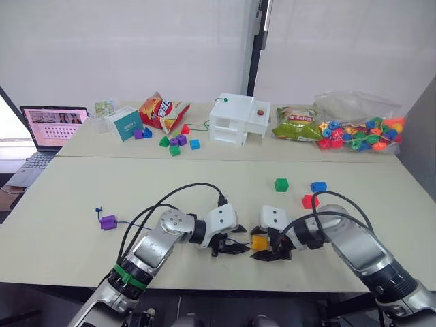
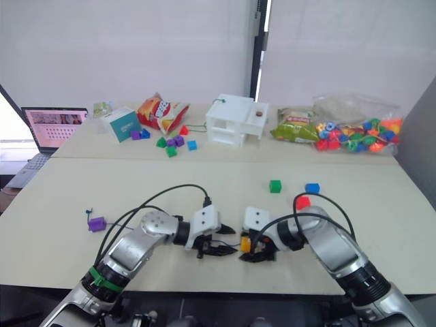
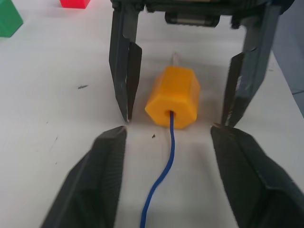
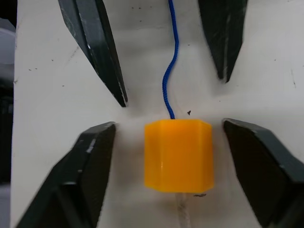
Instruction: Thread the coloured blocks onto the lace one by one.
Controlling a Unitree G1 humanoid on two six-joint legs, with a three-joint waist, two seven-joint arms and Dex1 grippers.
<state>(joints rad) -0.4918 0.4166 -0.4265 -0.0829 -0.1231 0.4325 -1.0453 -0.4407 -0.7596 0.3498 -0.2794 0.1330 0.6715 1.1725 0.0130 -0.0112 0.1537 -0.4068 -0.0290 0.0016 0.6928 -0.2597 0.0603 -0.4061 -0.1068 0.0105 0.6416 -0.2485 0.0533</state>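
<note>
Lace (image 3: 164,178), dark blue, ran into the yellow-orange block (image 3: 173,97) on the near edge of the table (image 1: 204,191), its pale stiff tip (image 4: 183,209) poking out the far side of the bore. I had both grippers spread wide and holding nothing: the left gripper (image 1: 228,247) just left of the block, the right gripper (image 1: 272,251) straddling it. I judged the block light, hard and slippery (likely to skate if nudged), so I'd pinch its flat sides. The string looked limp; the stiff tip seemed the place to grab. Green (image 1: 281,184), blue (image 1: 318,186) and red (image 1: 309,201) blocks waited further right, a purple block (image 1: 107,221) far left
</note>
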